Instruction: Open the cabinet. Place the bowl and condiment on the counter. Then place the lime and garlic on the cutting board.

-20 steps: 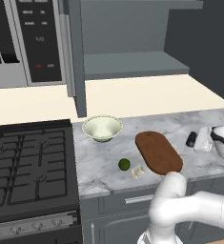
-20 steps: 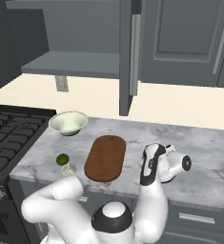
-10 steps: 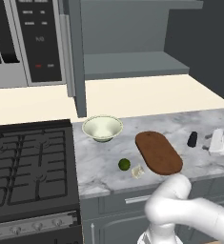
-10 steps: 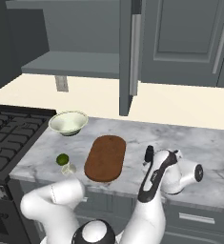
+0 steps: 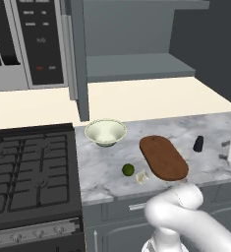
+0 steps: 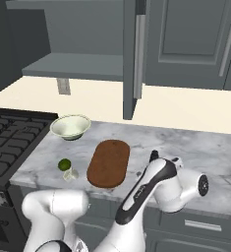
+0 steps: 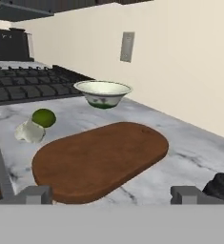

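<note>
The cabinet (image 5: 80,59) stands open with a bare grey shelf (image 5: 136,66). On the counter (image 5: 104,165) sit the bowl (image 5: 105,132), the cutting board (image 5: 163,157), the lime (image 5: 128,170) and the garlic (image 5: 142,177) beside it. The condiment (image 5: 198,143) stands upright right of the board. My gripper (image 5: 223,150) is open just right of the condiment, holding nothing. In the hand view my gripper (image 7: 111,195) faces the board (image 7: 101,159), with the bowl (image 7: 104,93), lime (image 7: 44,117) and garlic (image 7: 30,132) beyond and the condiment (image 7: 222,187) at the lower right.
A black stove (image 5: 28,172) borders the counter on the left, with a microwave (image 5: 18,44) above it. The open cabinet door (image 6: 130,59) hangs over the counter's back. My arm (image 6: 161,187) reaches across the counter's front right.
The jaws are open beside the condiment, which still stands on the counter. The hand has drawn back a little to the right of it.
</note>
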You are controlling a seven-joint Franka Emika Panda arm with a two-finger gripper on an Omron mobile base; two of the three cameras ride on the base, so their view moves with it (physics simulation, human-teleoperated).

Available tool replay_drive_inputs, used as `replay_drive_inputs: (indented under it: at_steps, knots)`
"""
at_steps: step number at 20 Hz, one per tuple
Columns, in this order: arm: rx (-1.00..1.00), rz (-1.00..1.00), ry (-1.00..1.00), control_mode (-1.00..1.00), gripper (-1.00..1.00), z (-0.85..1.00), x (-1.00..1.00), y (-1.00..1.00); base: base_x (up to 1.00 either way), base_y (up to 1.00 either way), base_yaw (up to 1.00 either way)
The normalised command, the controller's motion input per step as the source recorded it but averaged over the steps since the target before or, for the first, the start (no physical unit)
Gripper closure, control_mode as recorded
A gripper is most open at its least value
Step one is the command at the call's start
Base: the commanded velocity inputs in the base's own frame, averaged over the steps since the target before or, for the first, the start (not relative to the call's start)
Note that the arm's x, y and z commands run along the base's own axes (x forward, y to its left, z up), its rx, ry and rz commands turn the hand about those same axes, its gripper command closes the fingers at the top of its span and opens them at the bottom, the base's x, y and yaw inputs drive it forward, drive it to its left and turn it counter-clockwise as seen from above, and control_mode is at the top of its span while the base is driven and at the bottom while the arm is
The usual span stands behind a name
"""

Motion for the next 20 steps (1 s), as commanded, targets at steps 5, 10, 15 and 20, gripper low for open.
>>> replay_drive_inputs:
  at_steps: [5, 10, 15, 20]
  knots:
    - [-0.09, -0.12, 0.02, -1.0, -1.0, 0.23, -0.9, 1.0, 0.0, 0.0, 0.0]
    - [-0.12, -0.11, 0.02, -1.0, -1.0, 0.5, -0.73, 1.0, 0.0, 0.0, 0.0]
    - [-0.15, 0.0, 0.12, -1.0, -1.0, 0.17, -0.2, 1.0, 0.0, 0.0, 0.0]
    - [-0.19, 0.0, 0.15, -1.0, -1.0, 0.66, 0.04, 1.0, 0.0, 0.0, 0.0]
